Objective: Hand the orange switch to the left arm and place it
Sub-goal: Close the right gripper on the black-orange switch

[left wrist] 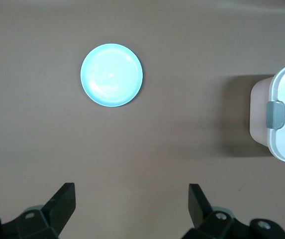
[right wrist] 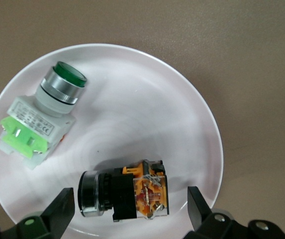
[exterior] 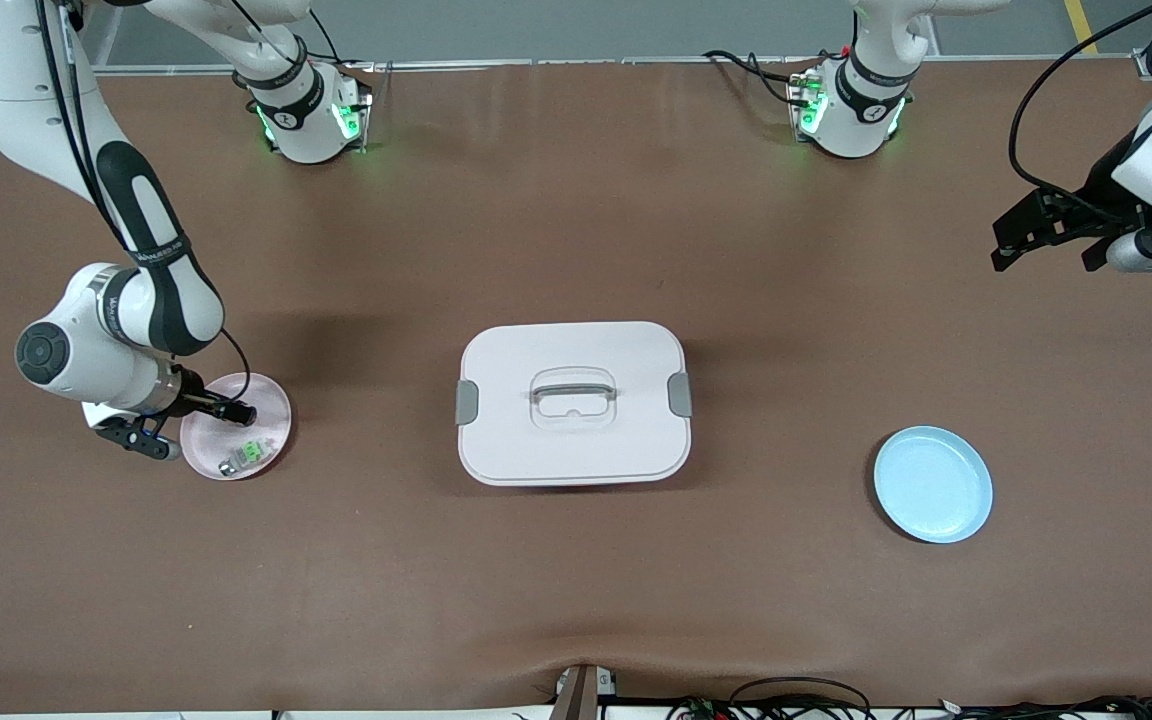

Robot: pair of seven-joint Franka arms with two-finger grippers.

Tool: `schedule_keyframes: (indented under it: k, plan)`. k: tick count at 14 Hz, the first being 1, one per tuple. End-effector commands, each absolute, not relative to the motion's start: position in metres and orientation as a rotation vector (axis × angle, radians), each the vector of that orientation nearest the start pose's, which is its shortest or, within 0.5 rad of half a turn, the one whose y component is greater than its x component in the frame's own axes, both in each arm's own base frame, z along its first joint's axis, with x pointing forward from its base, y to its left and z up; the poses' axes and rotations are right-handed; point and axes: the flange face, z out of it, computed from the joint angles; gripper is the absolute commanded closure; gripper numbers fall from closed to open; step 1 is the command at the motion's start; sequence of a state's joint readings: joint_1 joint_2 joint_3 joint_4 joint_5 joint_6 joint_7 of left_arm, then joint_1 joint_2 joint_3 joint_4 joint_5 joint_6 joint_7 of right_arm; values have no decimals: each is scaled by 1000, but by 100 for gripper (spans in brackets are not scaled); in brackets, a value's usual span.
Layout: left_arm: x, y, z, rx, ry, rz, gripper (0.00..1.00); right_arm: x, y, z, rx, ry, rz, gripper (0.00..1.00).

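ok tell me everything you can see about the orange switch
The orange switch is a small push-button part with a black round head, silver collar and orange contact block showing metal screws. It lies on its side in the pink plate, apart from the green switch. The open right gripper straddles it without touching.

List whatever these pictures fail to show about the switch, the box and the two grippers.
- Orange switch: in the front view the right gripper covers it on the pink plate.
- Box: contents hidden by its lid; cut off by the edge in the left wrist view.
- Left gripper: arm cut off by the front view's edge.
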State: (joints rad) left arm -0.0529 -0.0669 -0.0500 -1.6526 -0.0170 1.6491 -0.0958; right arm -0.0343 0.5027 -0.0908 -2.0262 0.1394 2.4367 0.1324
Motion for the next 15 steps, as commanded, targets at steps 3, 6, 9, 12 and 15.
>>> schedule_keyframes:
  k: [3, 6, 9, 12, 15]
  plan:
    - [539, -60, 634, -3154, 16, -88, 0, 593, -68, 191, -3060, 527, 111, 0]
    - [539, -60, 634, -3155, 16, -87, 0, 596, -70, 183, -3063, 517, 120, 0]
    - [539, -60, 634, -3154, 16, -88, 0, 596, -71, 183, -3062, 518, 118, 0]
    - [539, -60, 634, -3154, 16, -88, 0, 595, -73, 181, -3062, 521, 120, 25]
    - [539, -60, 634, -3154, 16, -88, 0, 596, -70, 182, -3051, 552, 120, 100]
